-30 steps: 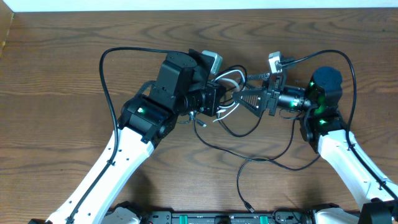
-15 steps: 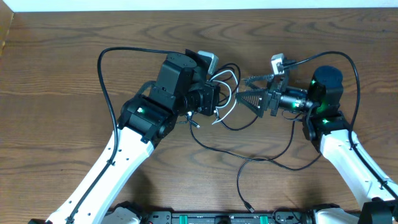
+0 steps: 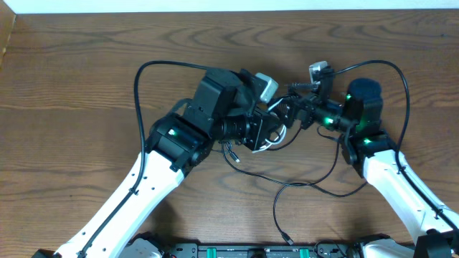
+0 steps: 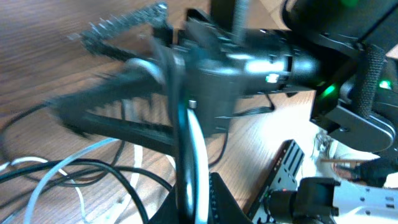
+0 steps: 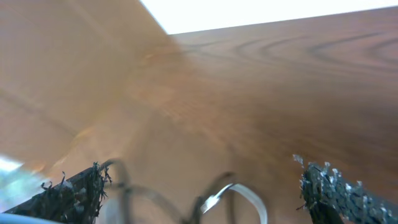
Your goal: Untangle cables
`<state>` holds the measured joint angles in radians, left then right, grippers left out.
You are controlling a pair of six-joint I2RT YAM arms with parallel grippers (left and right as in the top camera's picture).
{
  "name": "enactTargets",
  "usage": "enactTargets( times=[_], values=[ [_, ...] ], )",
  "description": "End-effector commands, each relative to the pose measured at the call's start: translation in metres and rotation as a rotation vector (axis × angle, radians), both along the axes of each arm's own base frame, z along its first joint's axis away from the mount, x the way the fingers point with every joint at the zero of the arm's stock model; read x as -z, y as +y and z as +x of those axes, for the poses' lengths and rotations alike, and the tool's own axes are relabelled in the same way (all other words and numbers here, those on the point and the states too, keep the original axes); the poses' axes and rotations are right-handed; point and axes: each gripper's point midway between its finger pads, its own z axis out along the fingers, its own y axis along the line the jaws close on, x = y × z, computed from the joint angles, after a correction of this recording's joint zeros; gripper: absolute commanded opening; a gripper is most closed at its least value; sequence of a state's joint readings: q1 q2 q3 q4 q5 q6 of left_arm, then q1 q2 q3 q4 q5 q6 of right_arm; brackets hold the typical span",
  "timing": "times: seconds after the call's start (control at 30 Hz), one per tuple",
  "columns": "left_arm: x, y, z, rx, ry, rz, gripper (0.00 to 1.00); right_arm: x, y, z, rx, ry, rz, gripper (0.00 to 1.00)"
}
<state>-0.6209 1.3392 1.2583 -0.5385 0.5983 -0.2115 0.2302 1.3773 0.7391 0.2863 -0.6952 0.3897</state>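
The cables are a tangle of thin black cords and a white one. My left gripper (image 3: pixel 270 136) (image 4: pixel 193 200) is shut on a black and a white strand of them (image 4: pixel 186 143). Loose black cable (image 3: pixel 301 183) trails over the table to a small plug (image 3: pixel 287 239) near the front edge. My right gripper (image 3: pixel 288 113) (image 5: pixel 205 186) stands open right against the left one. Between its fingertips (image 5: pixel 78 190) rise a white loop (image 5: pixel 245 194) and blurred black loops. In the left wrist view its fingers (image 4: pixel 118 34) are blurred above more strands (image 4: pixel 37 168).
Thick black arm wires arch at the back left (image 3: pixel 143 72) and back right (image 3: pixel 401 72). A black rail (image 3: pixel 237 251) runs along the front edge. The wooden table (image 3: pixel 72 79) ends at a white wall at the back.
My left gripper has carried the held strands to the right. The right gripper has moved down a little, and the two now meet over the tangle.
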Motion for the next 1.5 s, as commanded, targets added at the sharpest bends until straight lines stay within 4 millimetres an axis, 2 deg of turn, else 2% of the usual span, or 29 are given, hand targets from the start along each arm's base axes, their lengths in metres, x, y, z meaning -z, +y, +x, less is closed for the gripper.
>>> enactTargets(
  times=[0.0,0.13,0.23,0.27,0.37,0.57,0.7,0.8,0.83,0.87,0.97,1.33,1.47],
  values=[
    [-0.009,-0.008,-0.005,0.057,-0.035,-0.018,0.08,0.008,-0.026,0.028,0.233,-0.047,-0.115,0.99],
    [-0.001,-0.003,-0.010,0.078,-0.028,0.016,0.08,0.017,-0.054,0.044,0.412,-0.042,-0.192,0.99],
    [0.007,0.003,-0.020,0.133,-0.051,0.070,0.08,0.030,-0.084,0.051,0.573,-0.012,-0.281,0.99],
    [0.010,0.007,-0.024,0.157,-0.062,0.091,0.08,0.037,-0.103,0.052,0.662,0.009,-0.335,0.99],
    [0.010,0.014,-0.028,0.174,-0.099,0.124,0.08,0.046,-0.139,0.051,0.809,0.040,-0.420,0.99],
    [0.012,0.048,-0.010,0.013,-0.187,0.281,0.08,0.053,-0.182,0.049,0.931,0.083,-0.469,0.99],
    [0.012,0.084,0.011,-0.154,-0.271,0.440,0.08,0.060,-0.203,0.046,0.967,0.127,-0.481,0.99],
    [0.016,0.112,0.025,-0.272,-0.314,0.577,0.08,0.068,-0.203,0.042,0.927,0.169,-0.468,0.99],
    [0.018,0.133,0.033,-0.349,-0.336,0.679,0.08,0.073,-0.199,0.040,0.897,0.192,-0.463,0.99],
    [0.019,0.143,0.037,-0.393,-0.347,0.730,0.08,0.076,-0.197,0.038,0.883,0.205,-0.464,0.99],
    [0.019,0.167,0.045,-0.475,-0.378,0.853,0.08,0.081,-0.193,0.034,0.857,0.230,-0.465,0.99],
    [0.032,0.203,0.063,-0.581,-0.351,1.026,0.08,0.099,-0.162,0.017,0.680,0.334,-0.412,0.99],
    [0.044,0.222,0.072,-0.629,-0.289,1.063,0.17,0.106,-0.160,0.010,0.660,0.376,-0.421,0.99]
  ],
)
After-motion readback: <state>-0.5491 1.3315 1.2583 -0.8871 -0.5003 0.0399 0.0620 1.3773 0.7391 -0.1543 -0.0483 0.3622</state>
